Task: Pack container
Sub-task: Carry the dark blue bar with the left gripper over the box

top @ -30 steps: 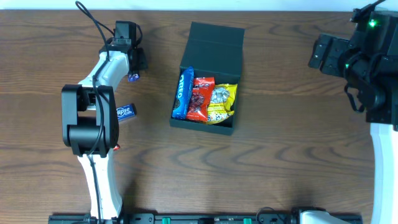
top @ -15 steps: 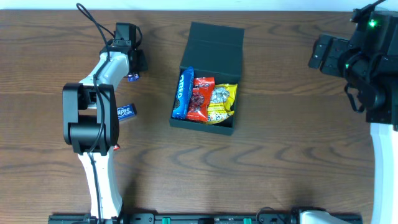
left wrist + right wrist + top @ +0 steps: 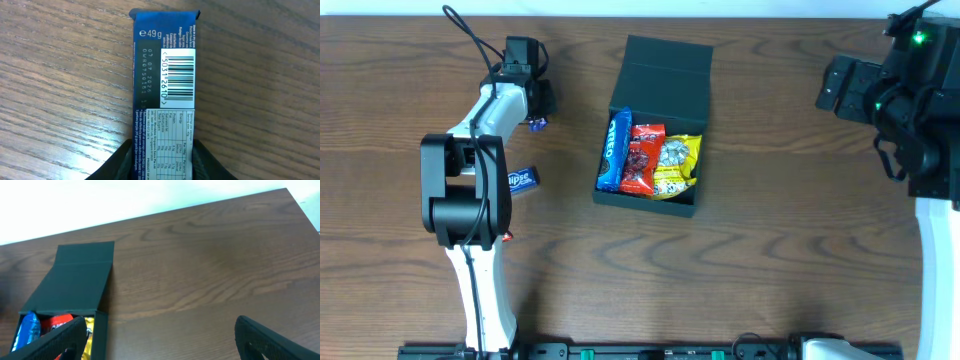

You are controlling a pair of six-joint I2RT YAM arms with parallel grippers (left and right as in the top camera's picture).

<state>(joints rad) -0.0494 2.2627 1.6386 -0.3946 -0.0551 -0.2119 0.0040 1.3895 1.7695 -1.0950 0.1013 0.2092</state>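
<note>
Container: dark box, mid tabletop, flap lid open flat toward far edge; blue packet, red packet, yellow packet side by side inside
Left gripper: far-left of tabletop, pinching end of blue snack bar; bar flat on wood, barcode up
Right gripper: spread wide, nothing between jaws, far right, well apart from container

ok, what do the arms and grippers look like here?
Left arm: white links, black joint housings, black cable looped over it. Right arm: white link, black wrist housings with green lights. Both grippers are black: left gripper, right gripper with blunt matte fingers.
</note>
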